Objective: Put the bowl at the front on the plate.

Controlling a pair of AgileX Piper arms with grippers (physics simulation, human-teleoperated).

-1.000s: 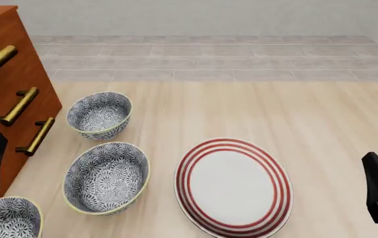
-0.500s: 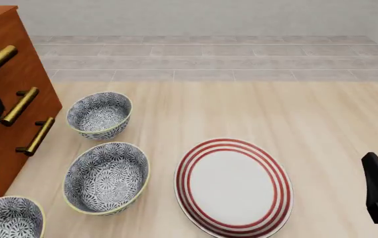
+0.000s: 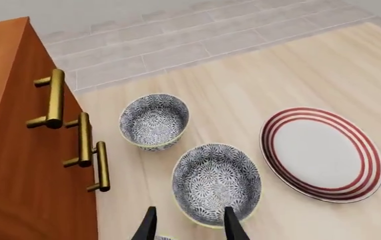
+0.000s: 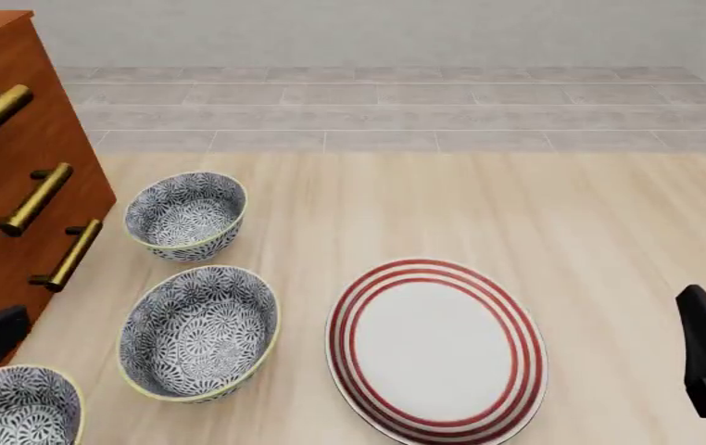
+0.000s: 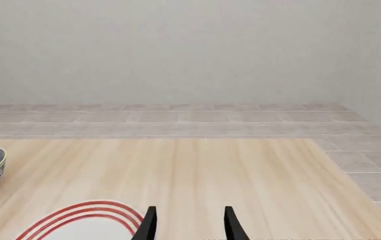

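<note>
1. Nearest the camera, the front bowl [image 4: 17, 408] sits at the lower left corner of the front view, cut off by the frame edge, on the light wooden table [image 4: 575, 241].
2. A dark part of the left arm overlaps that bowl's left side in the front view; whether it touches is unclear.
3. In its wrist view the left gripper [image 3: 187, 225] shows two dark fingers spread apart with nothing between them, poised over the front bowl.
4. Only a sliver of the front bowl's pale rim shows at the bottom edge there.
5. Behind the middle bowl stands the far bowl [image 4: 186, 214], the three forming a line beside the wooden cabinet [image 4: 13, 185] with brass handles [image 4: 31, 198].
6. Right of the middle bowl lies the red-ringed plate [image 4: 437, 349], bare and apart from it.
7. Off to the right of the plate, the right gripper [image 5: 187, 222] holds its fingers parted and empty.
</note>
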